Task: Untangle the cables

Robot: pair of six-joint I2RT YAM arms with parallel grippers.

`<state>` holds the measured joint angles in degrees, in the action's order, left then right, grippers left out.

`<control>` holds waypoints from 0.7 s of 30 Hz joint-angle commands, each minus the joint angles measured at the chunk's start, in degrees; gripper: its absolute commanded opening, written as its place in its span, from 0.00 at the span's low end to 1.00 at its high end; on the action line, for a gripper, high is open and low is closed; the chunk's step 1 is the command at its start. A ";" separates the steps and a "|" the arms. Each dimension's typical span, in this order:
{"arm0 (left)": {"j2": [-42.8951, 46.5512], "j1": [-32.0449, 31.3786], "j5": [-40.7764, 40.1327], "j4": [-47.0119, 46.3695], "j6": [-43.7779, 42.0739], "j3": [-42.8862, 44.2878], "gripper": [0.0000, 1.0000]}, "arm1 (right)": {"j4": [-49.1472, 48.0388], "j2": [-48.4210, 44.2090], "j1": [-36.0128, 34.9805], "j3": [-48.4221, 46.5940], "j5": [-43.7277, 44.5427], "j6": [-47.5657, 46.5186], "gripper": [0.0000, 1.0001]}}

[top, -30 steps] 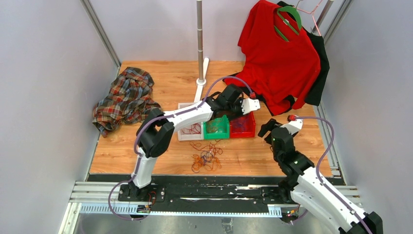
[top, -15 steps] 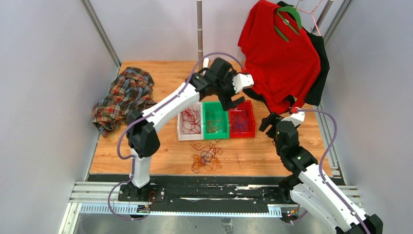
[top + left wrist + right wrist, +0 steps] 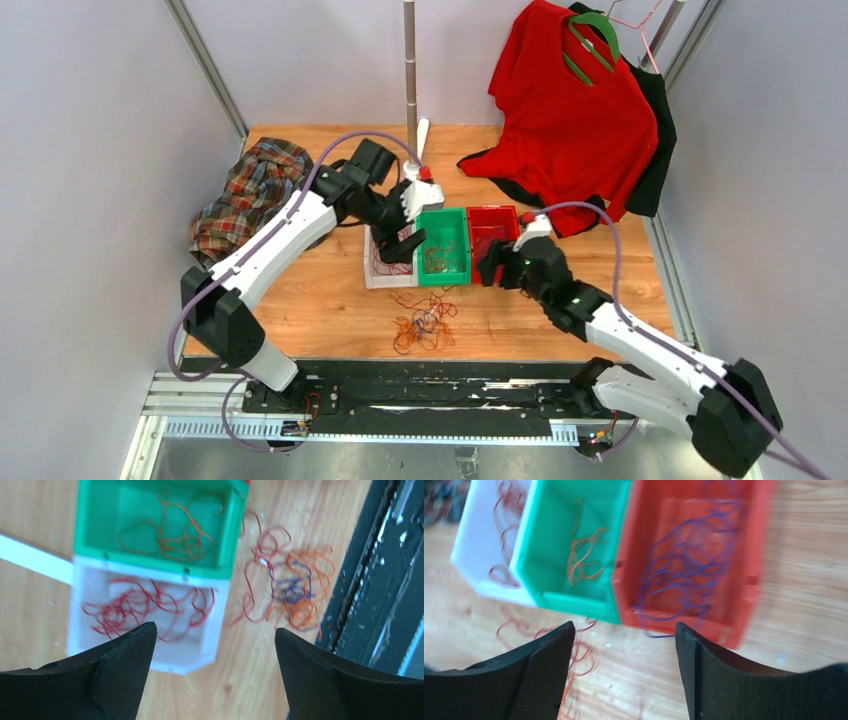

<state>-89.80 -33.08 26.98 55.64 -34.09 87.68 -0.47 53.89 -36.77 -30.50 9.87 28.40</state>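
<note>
Just before the three sorting bins, the unsorted cables lie knotted on the table, with left gripper and right gripper hovering spread and empty, so next likely comes pinching one loop free.

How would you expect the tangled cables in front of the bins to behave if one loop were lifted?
The tangle is probably floppy: its thin loops lie in loose curls. Red, orange and purple strands interlace, so lifting one likely drags others along. It looks light, so it may slide on the table instead of staying put.
</note>
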 commanded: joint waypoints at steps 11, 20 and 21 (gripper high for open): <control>13.31 11.89 5.16 1.98 -6.09 -15.64 0.86 | -11.79 27.23 -19.91 -10.89 -6.81 -6.34 0.68; 15.83 11.93 5.71 1.49 -4.70 -15.40 0.85 | -10.03 32.13 -21.37 -13.93 -3.86 -5.42 0.52; 15.80 11.94 5.76 1.49 -4.48 -14.91 0.85 | -9.20 32.15 -21.71 -14.29 -3.27 -5.58 0.51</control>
<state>-74.98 -21.28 31.05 57.43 -38.85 71.24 -10.85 85.93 -56.62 -42.74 3.90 23.14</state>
